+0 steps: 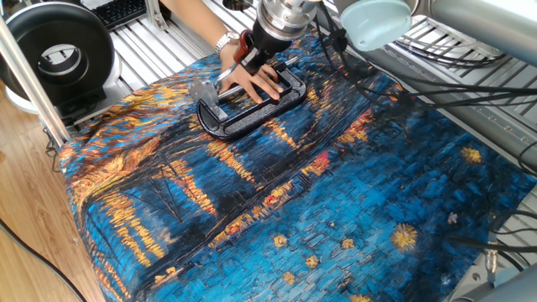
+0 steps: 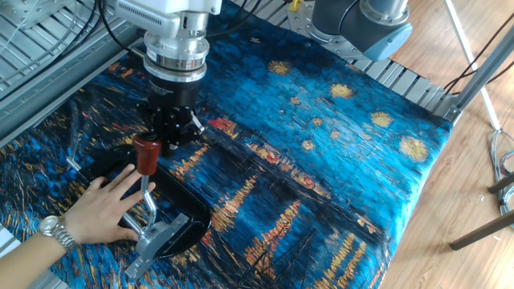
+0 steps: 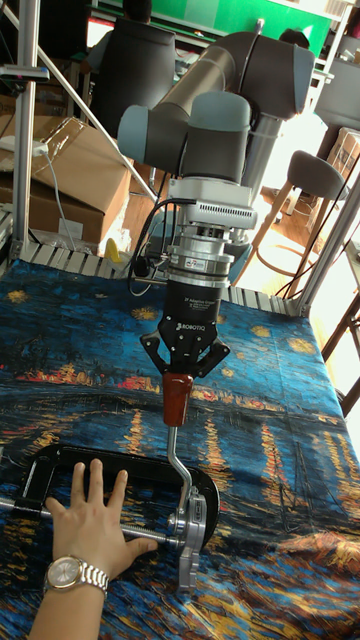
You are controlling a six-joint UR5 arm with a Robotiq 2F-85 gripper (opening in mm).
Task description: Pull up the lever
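desk point(image 2: 377, 193) is covered in a starry-night print cloth point(image 1: 352, 210) — a black c-clamp point(image 1: 252, 113) lies on it, pinned by a hand point(image 3: 90, 530). the lever point(image 3: 177, 425) stands nearly upright, its red tip against the outside of the closed end effector point(image 3: 179, 377).

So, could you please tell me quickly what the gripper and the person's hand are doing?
Gripper: shut, pushing on the lever's red tip.
Hand: flat on the black clamp, holding nothing.

Cloth point(image 3: 270, 480): I see blue with yellow-orange swirls.
Lever point(image 3: 177, 430): silver, red tip.
Clamp frame point(image 3: 120, 465), on the cloth: black.
Gripper point(image 3: 184, 372): black.
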